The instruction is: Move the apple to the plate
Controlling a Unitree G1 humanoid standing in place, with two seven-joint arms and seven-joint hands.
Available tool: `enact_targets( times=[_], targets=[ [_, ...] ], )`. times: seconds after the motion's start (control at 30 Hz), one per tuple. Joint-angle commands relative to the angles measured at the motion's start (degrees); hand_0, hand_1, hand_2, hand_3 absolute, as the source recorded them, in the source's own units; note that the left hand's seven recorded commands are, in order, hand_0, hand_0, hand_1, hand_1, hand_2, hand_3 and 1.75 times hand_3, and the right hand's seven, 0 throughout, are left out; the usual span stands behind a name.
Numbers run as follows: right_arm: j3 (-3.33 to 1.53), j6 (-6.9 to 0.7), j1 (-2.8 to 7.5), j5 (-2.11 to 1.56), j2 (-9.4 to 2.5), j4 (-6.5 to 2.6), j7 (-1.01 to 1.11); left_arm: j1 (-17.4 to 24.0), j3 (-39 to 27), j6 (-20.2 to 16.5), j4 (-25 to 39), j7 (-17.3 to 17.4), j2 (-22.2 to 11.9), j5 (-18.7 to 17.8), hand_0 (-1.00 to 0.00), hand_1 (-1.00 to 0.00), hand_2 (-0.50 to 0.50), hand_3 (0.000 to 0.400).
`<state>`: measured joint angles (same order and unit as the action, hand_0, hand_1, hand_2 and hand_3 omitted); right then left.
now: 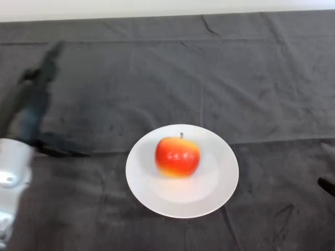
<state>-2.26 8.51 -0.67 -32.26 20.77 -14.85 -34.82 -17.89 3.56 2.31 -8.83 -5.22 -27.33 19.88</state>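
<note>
apple on the plate, hand empty and off to the left

the left hand is at the left edge of the head view, well apart from the plate. its fingers are spread and fairly straight, one reaching up and away toward the far side of the table, another lying low and pointing right toward the plate. nothing is between them, so the hand is open and carrying nothing. the silver-grey forearm comes up from the lower left corner beneath it.

moving outward, the dark cloth covers the table, with creases running across it, one of them passing behind the plate. the white plate lies near the middle, a little toward the near side. the apple, red with a yellow patch low on its side, sits upright on the plate, stem up, slightly left of the plate's centre.

judging by this, the task looks done. the main risk now is the hand itself: if it swings right or drops low, the low finger could catch the plate's rim and slide it, or drag a cloth crease and tilt the plate, and the round apple would roll off easily. a small dark object shows at the right edge; what it is cannot be told.
</note>
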Motion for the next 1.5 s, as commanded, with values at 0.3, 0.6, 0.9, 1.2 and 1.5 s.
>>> enact_targets(
  times=[0.3,0.6,0.9,1.2,1.5],
  targets=[
    [0.33,-2.63,1.69,-1.12,-1.96,-2.36,0.19,-6.33,-14.02,6.51,-16.91,-5.99,-8.68,-5.68,0.00,0.00,0.00,0.000],
    [0.02,-2.46,1.67,-1.40,-1.76,-2.43,-0.01,-9.33,-24.16,10.12,-30.26,-13.87,-12.07,-9.84,0.00,0.00,0.00,0.000],
    [-0.41,-2.21,1.63,-1.80,-1.48,-2.52,-0.28,-11.91,-31.86,14.05,-40.68,-23.08,-15.74,-12.67,0.00,0.00,0.00,0.000],
    [-0.84,-1.96,1.60,-2.19,-1.21,-2.62,-0.56,-11.02,-36.96,20.07,-46.48,-33.04,-19.80,-13.13,0.00,0.00,0.00,0.000],
    [-1.24,-1.71,1.56,-2.55,-0.95,-2.71,-0.81,-9.23,-40.84,24.21,-50.96,-41.60,-23.84,-13.40,0.00,0.00,0.00,0.000]
  ],
)
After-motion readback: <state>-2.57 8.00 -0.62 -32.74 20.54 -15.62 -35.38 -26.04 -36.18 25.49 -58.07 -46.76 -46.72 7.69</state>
